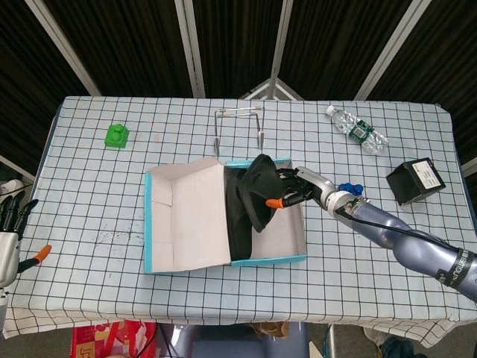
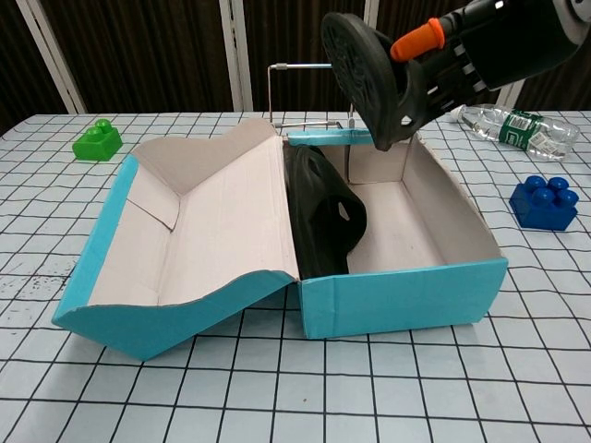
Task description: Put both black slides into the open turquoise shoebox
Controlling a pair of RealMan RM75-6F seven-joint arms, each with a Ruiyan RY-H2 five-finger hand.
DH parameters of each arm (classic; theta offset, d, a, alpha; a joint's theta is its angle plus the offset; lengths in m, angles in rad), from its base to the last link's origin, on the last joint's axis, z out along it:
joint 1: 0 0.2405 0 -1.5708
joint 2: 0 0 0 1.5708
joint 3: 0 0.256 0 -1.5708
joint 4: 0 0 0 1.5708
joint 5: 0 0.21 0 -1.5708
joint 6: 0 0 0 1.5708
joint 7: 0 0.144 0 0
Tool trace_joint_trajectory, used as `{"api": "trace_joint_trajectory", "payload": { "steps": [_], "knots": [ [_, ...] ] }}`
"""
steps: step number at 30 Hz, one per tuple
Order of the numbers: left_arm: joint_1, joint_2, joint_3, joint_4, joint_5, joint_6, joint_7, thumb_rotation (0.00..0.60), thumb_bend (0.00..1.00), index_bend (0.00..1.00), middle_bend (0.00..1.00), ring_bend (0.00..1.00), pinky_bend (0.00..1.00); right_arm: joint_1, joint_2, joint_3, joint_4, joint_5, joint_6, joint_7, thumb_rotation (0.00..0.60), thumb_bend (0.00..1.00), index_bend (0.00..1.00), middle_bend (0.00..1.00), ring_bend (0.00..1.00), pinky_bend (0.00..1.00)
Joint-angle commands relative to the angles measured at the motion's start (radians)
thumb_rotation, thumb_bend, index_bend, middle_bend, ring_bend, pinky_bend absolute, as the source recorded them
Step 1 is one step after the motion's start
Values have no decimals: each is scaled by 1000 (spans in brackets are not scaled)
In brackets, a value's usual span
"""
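Holding one black slide (image 2: 363, 76) above the open turquoise shoebox (image 2: 403, 297), the right hand (image 2: 459, 63) is gripping it with its dark fingers wrapped around the strap, an orange fingertip (image 2: 417, 40) showing on top. The slide is tilting on edge, its ridged sole facing the chest camera, hanging over the box's far end near the back wall. In the head view the same slide (image 1: 258, 192) is sitting over the upper part of the box (image 1: 294, 259), with the right hand (image 1: 297, 189) just beside it and the grey forearm reaching in from the right.

The other black slide (image 2: 321, 214) is standing on its side inside the shoebox, leaning against the left wall where the lid hinges. The lid (image 2: 202, 225) is lying folded open to the left, its pale inner face up.

The left hand (image 1: 10, 224) is showing only at the left edge of the head view, beside the table (image 1: 89, 194), its dark fingers spread apart and holding nothing.

A green toy block (image 1: 116, 136) is sitting near the table's far left corner, a wire stand (image 1: 238, 125) is standing just behind the shoebox, a plastic water bottle (image 1: 356, 130) is lying toward the far right, a blue toy block (image 2: 544, 202) is sitting right of the box, and a black box (image 1: 415, 180) is resting near the right edge.
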Motion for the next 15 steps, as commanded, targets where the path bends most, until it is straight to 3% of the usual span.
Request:
{"api": "trace_joint_trajectory", "payload": {
  "steps": [1,15],
  "knots": [
    [-2,-2,-1,3,-2,-4,1,600,239,131,0,0,118,-21,-42,6,33,-30,-23,15,600,772,556,468,408,258],
    [-5,-10,-2,12,-5,-7,12,600,239,131,0,0,118,-78,-163,53,154,-123,-83,36,600,773,555,467,408,257]
  ]
}}
